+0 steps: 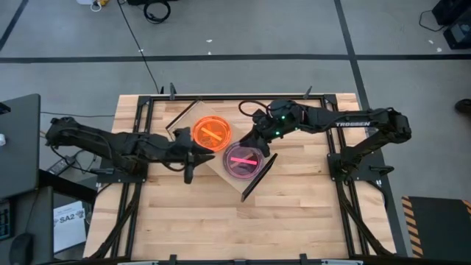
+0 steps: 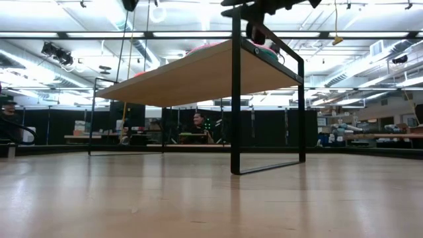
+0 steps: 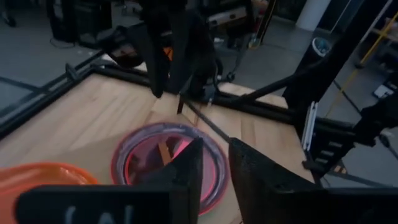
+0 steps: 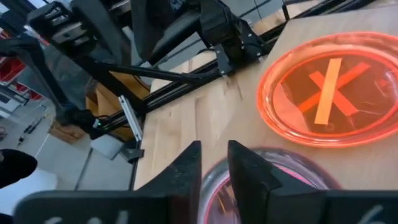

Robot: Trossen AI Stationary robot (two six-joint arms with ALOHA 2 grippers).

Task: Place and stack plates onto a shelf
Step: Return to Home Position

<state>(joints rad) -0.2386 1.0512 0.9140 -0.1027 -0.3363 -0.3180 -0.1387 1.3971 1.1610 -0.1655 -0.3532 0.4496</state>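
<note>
Orange plates sit at the shelf's far-left end, pink plates at its near-right end. Your left tool by the shelf's left edge and your right tool above the shelf are both narrow and empty.

The high view looks straight down from well above, taking in the whole table with the shelf at frame centre. The low view sits at table-top height and faces level into the room, with the shelf's underside across its upper middle. The left wrist view looks closely past the left tool at the pink plate. The right wrist view, past the right tool, shares that plate and the orange plate. The high view shows both plates too.
</note>
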